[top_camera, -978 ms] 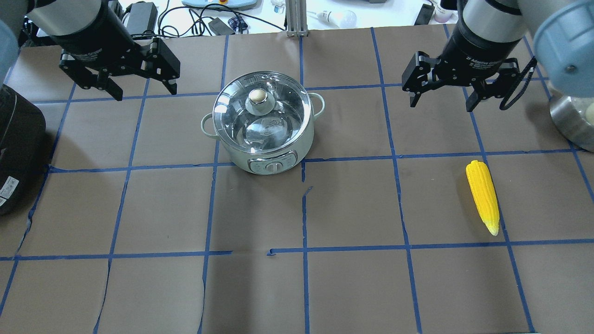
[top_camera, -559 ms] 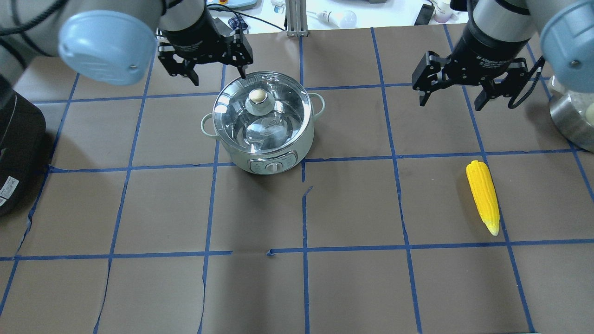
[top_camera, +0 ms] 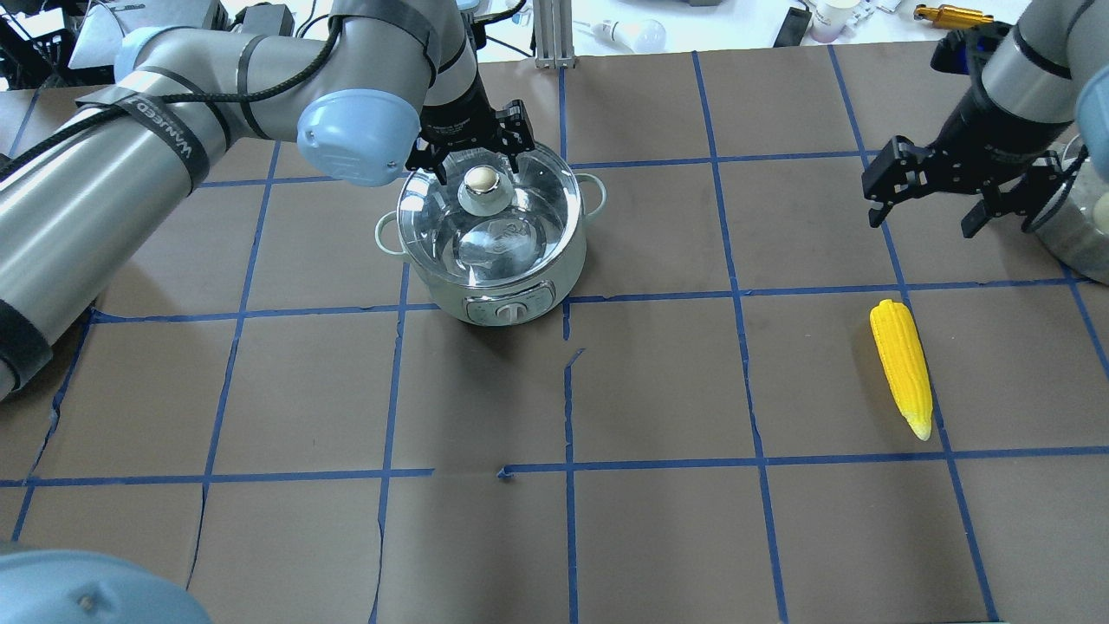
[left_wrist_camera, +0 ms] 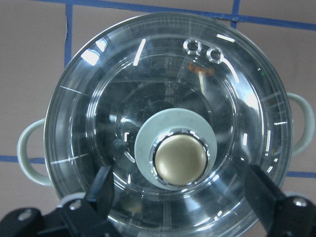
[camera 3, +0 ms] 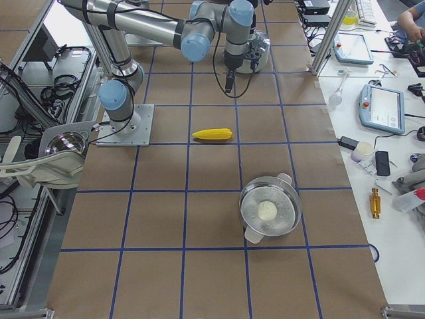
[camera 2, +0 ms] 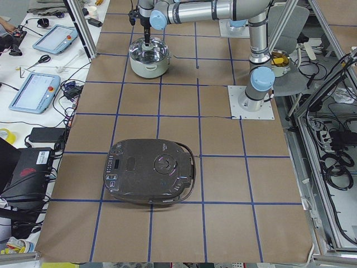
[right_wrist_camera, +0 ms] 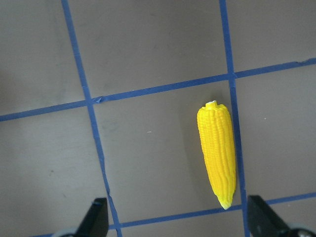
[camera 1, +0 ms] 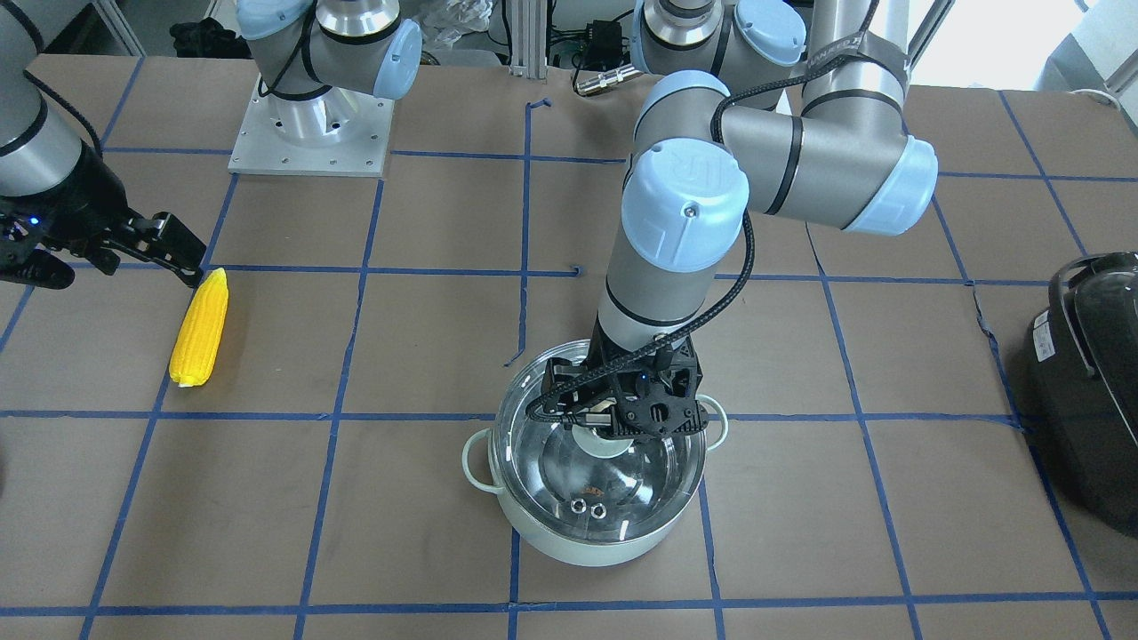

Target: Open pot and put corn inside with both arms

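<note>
Above lid knob (top_camera: 482, 179): left claw (top_camera: 472, 166) arrived, spread, apparently not touching; right claw (top_camera: 922, 221) spread, nearer corn (top_camera: 901, 368).

Left arm (top_camera: 87, 199): grey metal tubes, light-blue joint caps (top_camera: 351, 143), a black braided cable (camera 1: 751, 258) strapped on with white-lettered black bands. Right arm (top_camera: 1022, 61): same grey tube. Left gripper (top_camera: 475, 173) and right gripper (top_camera: 922, 223), both black.
</note>
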`<state>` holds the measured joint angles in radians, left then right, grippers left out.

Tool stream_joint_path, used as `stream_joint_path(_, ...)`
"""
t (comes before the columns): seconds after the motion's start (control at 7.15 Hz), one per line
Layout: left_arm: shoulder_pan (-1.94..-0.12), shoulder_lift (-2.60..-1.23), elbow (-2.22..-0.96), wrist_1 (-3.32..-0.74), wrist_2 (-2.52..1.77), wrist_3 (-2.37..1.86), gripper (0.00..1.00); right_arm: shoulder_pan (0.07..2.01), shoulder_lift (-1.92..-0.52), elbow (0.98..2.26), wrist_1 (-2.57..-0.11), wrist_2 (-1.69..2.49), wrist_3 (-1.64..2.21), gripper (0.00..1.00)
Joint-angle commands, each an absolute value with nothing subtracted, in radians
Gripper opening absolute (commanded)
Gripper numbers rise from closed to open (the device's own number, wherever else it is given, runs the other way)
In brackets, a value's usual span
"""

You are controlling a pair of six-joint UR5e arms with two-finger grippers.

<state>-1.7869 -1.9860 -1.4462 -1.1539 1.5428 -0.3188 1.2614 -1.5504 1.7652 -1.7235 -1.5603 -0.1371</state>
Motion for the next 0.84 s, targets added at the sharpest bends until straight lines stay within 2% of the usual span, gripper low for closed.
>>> stream_joint_path(0.0,-1.789,-2.011,-1.451,-1.144,1.552,-0.318,0.92,1.151,-1.508,1.937,-1.918,-1.554,-0.24,1.0)
stream_joint_path(0.14,-1.792,-2.01,-1.456,-1.15,1.552,-0.308,0.91,1.147,-1.485,2.012,-1.996,-1.555,-0.242,1.0)
stream_joint_path(0.28,-1.792,-2.008,-1.469,-1.14,1.552,-0.307,0.86,1.149,-1.464,2.06,-2.015,-1.552,-0.239,1.0)
stream_joint_path(0.42,-1.792,-2.006,-1.47,-1.137,1.552,-0.305,0.74,1.152,-1.435,2.075,-2.031,-1.562,-0.254,1.0)
stream_joint_path(0.56,-1.792,-2.005,-1.468,-1.137,1.552,-0.305,0.58,1.152,-1.421,2.077,-2.033,-1.566,-0.291,1.0)
stream_joint_path(0.7,-1.792,-2.005,-1.46,-1.137,1.552,-0.305,0.09,1.152,-1.407,2.074,-2.034,-1.641,-0.316,1.0)
